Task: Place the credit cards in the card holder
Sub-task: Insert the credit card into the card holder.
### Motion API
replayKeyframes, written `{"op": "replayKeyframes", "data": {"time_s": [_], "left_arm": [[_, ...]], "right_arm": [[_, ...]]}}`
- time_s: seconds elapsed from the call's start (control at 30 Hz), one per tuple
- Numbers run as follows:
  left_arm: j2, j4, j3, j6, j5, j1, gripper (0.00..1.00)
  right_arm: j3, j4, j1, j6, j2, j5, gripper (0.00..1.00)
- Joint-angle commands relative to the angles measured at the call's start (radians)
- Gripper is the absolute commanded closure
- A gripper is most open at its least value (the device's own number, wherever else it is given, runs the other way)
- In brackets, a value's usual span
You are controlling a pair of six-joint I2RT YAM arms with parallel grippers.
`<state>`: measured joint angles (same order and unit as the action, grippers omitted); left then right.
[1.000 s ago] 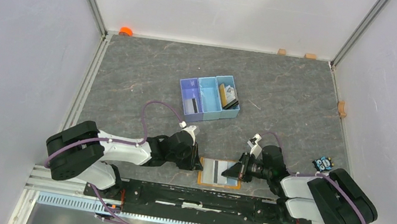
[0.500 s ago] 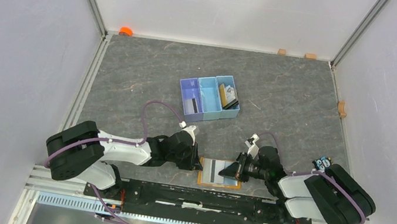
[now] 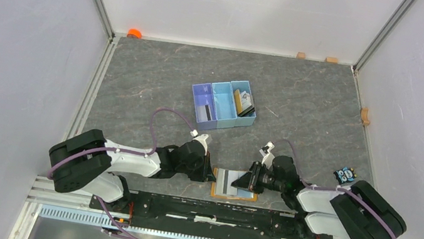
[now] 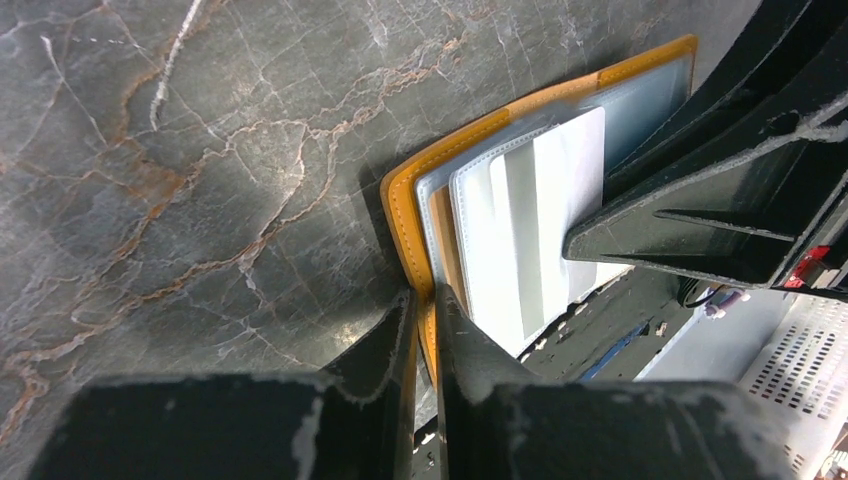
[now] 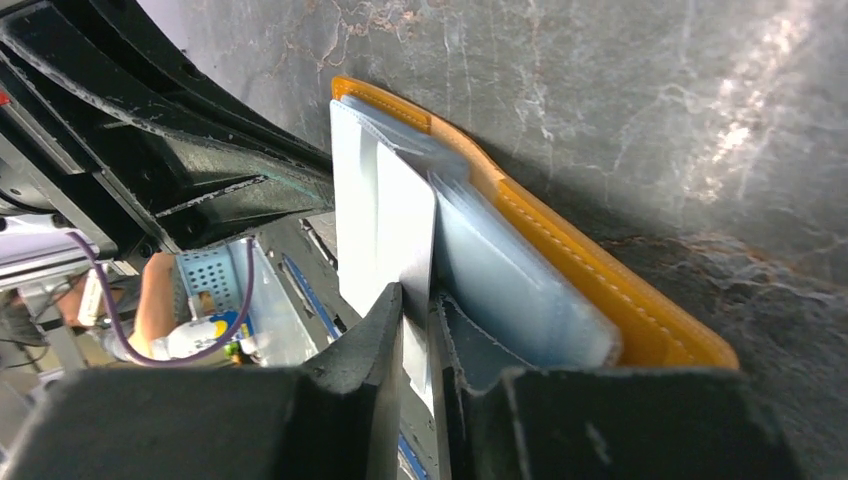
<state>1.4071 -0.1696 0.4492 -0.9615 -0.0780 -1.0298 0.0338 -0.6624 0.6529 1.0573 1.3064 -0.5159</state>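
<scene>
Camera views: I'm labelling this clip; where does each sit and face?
Top external: above, behind the bases, looking down on the table; both arms show.
Left wrist: on that arm, looking along the left claw pinching the card holder.
Right wrist: likewise, along the right claw pinching a grey card.
Shared: the card holder.

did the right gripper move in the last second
Yes: the right gripper, holding a card, has slid leftward, farther over the card holder, which stayed put.

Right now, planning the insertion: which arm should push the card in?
Right: the right gripper pinches the grey card over the card holder; the left gripper clamps its orange edge.
</scene>
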Motion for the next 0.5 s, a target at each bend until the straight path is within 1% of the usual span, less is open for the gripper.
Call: {"op": "replayKeyframes", "data": {"time_s": [0.0, 0.23, 0.47], "left_arm": [[0.036, 0.010, -0.033, -0.014, 0.037, -0.019, 0.98], [0.037, 0.008, -0.037, -0.013, 0.046, -0.019, 0.98], [0.040, -0.010, -0.038, -0.016, 0.038, -0.019, 0.98]], "right_arm": [[0.046, 0.321, 0.011, -0.141, -0.057, 0.232, 0.78], [0.135, 0.554, 0.019, -0.254, -0.182, 0.318, 0.68], [0.186, 0.642, 0.036, -0.323, -0.236, 0.329, 0.57]]}}
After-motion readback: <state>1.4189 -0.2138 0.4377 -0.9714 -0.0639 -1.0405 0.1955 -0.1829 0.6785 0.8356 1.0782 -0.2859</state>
